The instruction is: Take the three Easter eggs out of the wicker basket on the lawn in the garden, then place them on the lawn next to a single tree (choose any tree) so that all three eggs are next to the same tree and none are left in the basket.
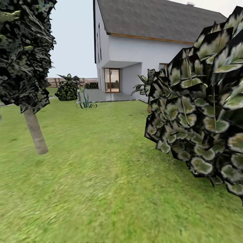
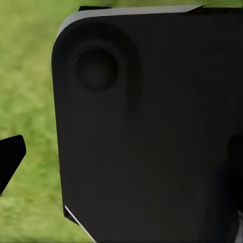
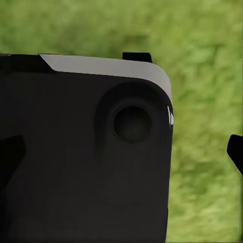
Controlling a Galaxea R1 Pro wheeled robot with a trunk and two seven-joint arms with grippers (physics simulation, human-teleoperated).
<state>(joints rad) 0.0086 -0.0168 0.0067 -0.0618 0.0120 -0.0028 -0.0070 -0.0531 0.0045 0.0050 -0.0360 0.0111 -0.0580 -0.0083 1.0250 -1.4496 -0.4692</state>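
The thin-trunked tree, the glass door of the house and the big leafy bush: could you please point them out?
thin-trunked tree (image 1: pixel 35 130): head view, on its pale trunk.
glass door (image 1: pixel 112 80): head view, on the pane.
big leafy bush (image 1: pixel 202 111): head view, on its leaves.

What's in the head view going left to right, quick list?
Thin-trunked dark-leaved tree → rounded bush by the fence → spiky plant → house's glass door → large leafy bush. Lawn underlies all of it.
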